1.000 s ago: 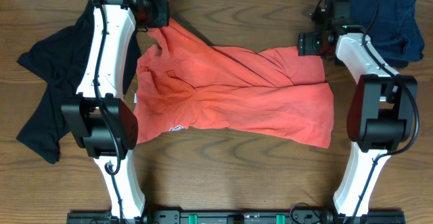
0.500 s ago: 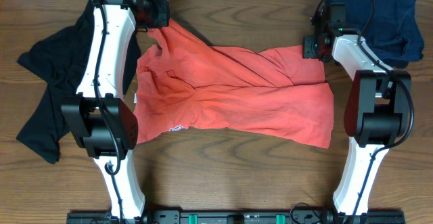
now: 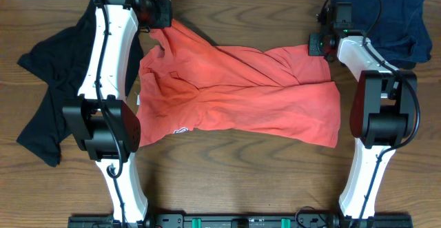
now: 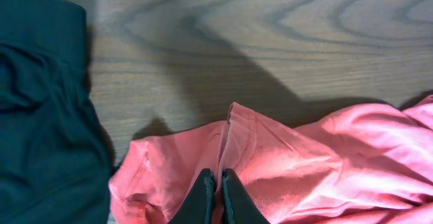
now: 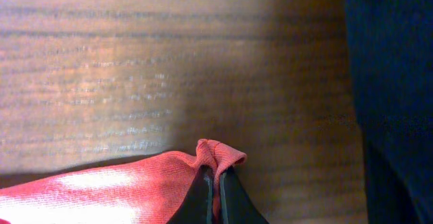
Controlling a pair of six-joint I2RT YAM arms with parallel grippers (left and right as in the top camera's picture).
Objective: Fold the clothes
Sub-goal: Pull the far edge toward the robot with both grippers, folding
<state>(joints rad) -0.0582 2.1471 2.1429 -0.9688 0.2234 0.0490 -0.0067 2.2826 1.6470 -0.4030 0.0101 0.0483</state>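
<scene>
Coral-red T-shirt (image 3: 241, 97) lies rumpled across the middle of the bench (image 3: 241, 187), stretched between the two arms. Its far-left corner runs up to the left claw (image 4: 215, 183) and its far-right corner to the right claw (image 5: 215, 180). Diagonal creases cross the cloth from one corner to the other, and a small white print shows near its near-left edge.

The left claw is pinched tight, its two dark fingers pressed together on a ridge of the shirt's fabric beside a seam. The right claw is likewise closed, nipping the very tip of the shirt's corner, which bunches into a small fold just past the fingertips.

A black garment (image 3: 48, 97) sprawls on the bench to the left, partly under the left arm — in the left wrist view it lies just beside the gripped corner. A navy garment (image 3: 400, 21) sits heaped at the far-right edge, near the right claw but apart from the shirt, with bare wood between them.
</scene>
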